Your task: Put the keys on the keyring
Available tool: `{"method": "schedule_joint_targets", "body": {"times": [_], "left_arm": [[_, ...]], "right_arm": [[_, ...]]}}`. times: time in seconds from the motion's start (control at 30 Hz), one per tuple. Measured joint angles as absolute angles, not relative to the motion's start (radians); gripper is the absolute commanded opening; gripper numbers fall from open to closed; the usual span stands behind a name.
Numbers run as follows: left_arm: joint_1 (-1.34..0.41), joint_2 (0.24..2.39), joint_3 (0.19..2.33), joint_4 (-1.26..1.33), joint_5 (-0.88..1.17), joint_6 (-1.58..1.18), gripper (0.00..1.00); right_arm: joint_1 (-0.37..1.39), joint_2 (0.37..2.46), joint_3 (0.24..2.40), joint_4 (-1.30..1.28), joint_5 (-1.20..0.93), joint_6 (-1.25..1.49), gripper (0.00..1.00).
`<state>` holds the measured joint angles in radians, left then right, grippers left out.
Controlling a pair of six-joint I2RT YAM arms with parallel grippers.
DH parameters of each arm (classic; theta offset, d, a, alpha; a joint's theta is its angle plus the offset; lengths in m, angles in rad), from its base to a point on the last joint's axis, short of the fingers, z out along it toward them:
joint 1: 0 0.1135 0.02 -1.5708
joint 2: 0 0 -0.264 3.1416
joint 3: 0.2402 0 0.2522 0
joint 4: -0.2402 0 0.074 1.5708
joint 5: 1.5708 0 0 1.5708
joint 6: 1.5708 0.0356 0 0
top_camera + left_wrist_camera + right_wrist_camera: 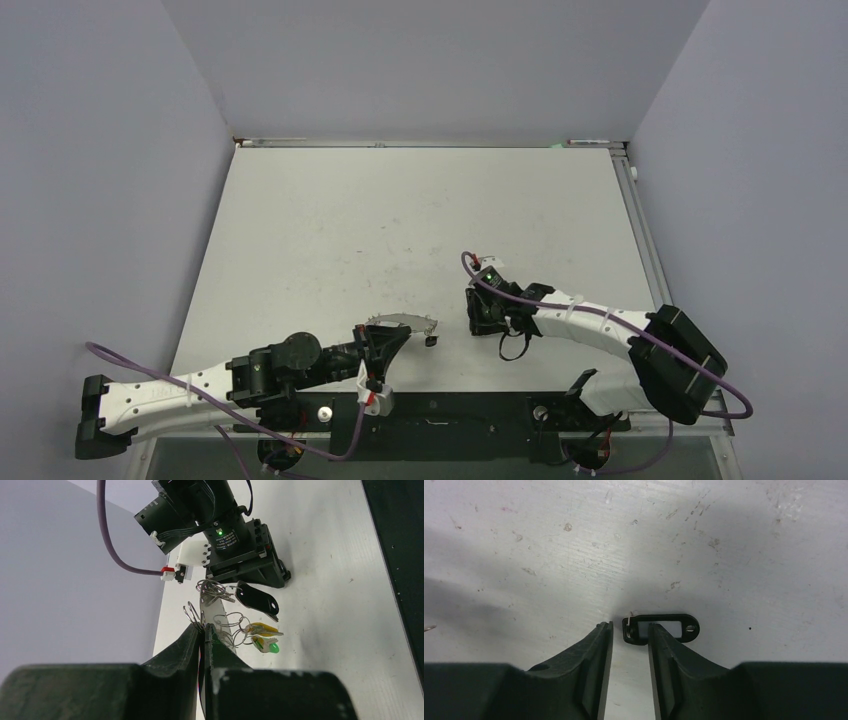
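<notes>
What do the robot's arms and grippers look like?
The left arm and right arm have white links, black joints and a purple cable each. The left gripper and right gripper have dark, tapered fingers. A green light glows on the right wrist.

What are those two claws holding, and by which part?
Left gripper pinches the large flat grey metal hoop by its edge; right gripper, open over a black plastic tag, holds nothing.
</notes>
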<state>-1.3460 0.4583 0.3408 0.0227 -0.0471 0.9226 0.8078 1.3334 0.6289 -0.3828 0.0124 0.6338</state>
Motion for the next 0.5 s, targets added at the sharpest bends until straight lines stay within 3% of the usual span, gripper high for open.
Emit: {"method": "schedule_joint_targets", "body": {"times": [0.13,0.5], "left_arm": [[-1.346,0.458,0.341,0.022,-0.047,0.922,0.00],[-1.346,0.447,0.341,0.020,-0.035,0.923,0.00]], "right_arm": [[0.812,1.333,0.641,-0.403,0.014,0.620,0.38],[0.860,1.333,0.679,-0.437,0.023,0.605,0.30]]}}
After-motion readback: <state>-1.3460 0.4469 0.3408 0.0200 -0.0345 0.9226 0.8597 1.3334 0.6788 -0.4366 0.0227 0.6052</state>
